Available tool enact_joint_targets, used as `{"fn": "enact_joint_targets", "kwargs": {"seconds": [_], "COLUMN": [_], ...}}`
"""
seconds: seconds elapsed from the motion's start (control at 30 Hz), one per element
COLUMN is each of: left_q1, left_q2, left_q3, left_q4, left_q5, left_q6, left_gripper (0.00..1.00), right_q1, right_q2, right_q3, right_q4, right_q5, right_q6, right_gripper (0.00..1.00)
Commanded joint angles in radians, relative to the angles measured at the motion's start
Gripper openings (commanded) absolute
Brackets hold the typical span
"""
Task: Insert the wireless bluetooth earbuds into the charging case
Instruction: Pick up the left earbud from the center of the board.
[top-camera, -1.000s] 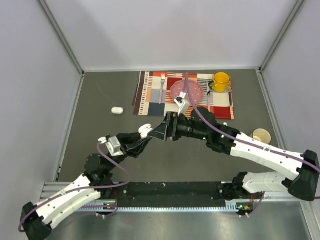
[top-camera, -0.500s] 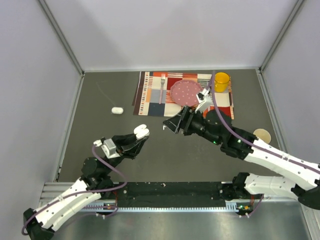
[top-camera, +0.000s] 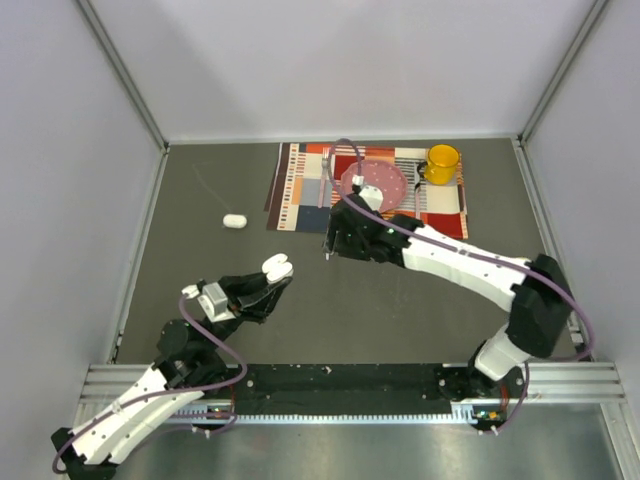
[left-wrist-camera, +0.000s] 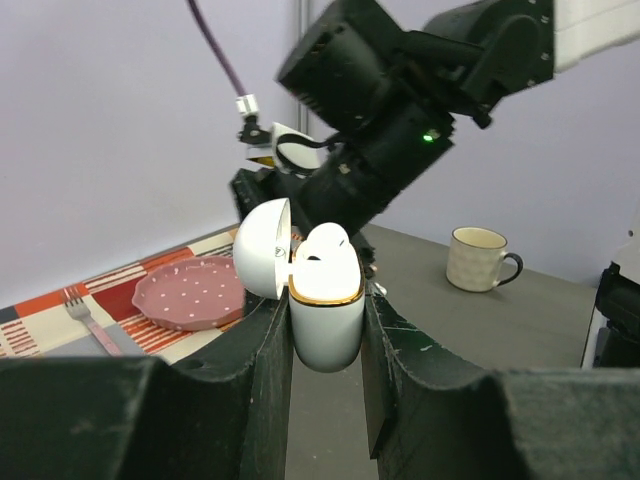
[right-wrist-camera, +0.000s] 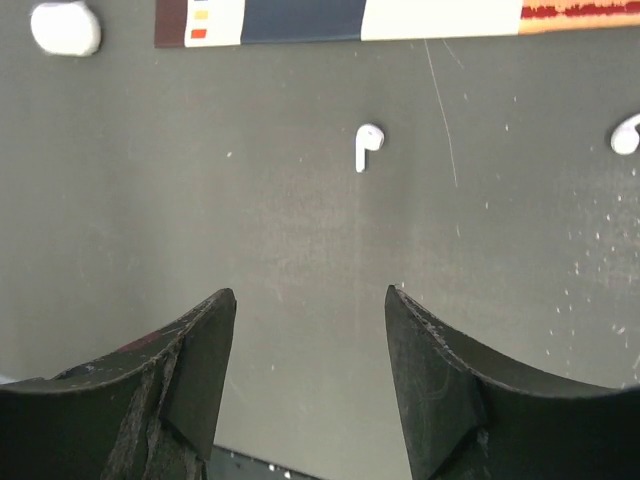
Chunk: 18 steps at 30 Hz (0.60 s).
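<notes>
The white charging case (left-wrist-camera: 326, 325) with a gold rim stands upright between my left gripper's (left-wrist-camera: 326, 300) fingers, which are shut on it. Its lid (left-wrist-camera: 262, 248) is swung open to the left, and a rounded white top shows above the rim. From above, the case (top-camera: 277, 267) is held off the table at centre left. My right gripper (right-wrist-camera: 310, 292) hangs open over the dark table with nothing between its fingers. One stemmed white earbud (right-wrist-camera: 367, 146) lies ahead of it, and another (right-wrist-camera: 626, 135) lies at the right edge of that view.
A second white pebble-like case (top-camera: 234, 221) lies on the table at the left. The striped placemat (top-camera: 295, 190) at the back carries a pink dotted plate (top-camera: 378, 182) and a yellow mug (top-camera: 441, 163). A cream cup (left-wrist-camera: 480, 258) stands at the right.
My right arm has swung left and down over the table near the placemat's front edge, and its jaws have narrowed a little. The left gripper drew back slightly with the case.
</notes>
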Motion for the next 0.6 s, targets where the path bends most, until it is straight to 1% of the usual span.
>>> {"fn": "enact_joint_targets", "kwargs": {"seconds": [0.0, 0.07, 0.13, 0.17, 0.33, 0.57], "left_q1": [0.000, 0.000, -0.002, -0.002, -0.002, -0.002], "left_q2": [-0.033, -0.042, -0.050, -0.060, -0.076, -0.076], "left_q3": [0.056, 0.077, 0.083, 0.083, 0.080, 0.077], "left_q4": [-0.100, -0.140, -0.151, -0.156, -0.168, -0.177], "left_q5": [0.008, 0.027, 0.033, 0.033, 0.027, 0.021], "left_q6": [0.030, 0.050, 0.059, 0.062, 0.066, 0.063], "left_gripper": [0.00, 0.00, 0.00, 0.00, 0.00, 0.00], "right_q1": [-0.006, -0.014, -0.024, -0.034, -0.063, -0.070], "right_q2": [0.125, 0.184, 0.216, 0.251, 0.359, 0.460], "right_q3": [0.173, 0.208, 0.219, 0.236, 0.311, 0.380], "right_q4": [-0.077, -0.088, -0.089, -0.092, -0.112, -0.140], "right_q5": [0.052, 0.063, 0.060, 0.052, 0.024, 0.012], "right_q6": [-0.011, 0.010, 0.053, 0.060, 0.046, 0.060], "right_gripper": [0.60, 0.59, 0.59, 0.58, 0.56, 0.49]}}
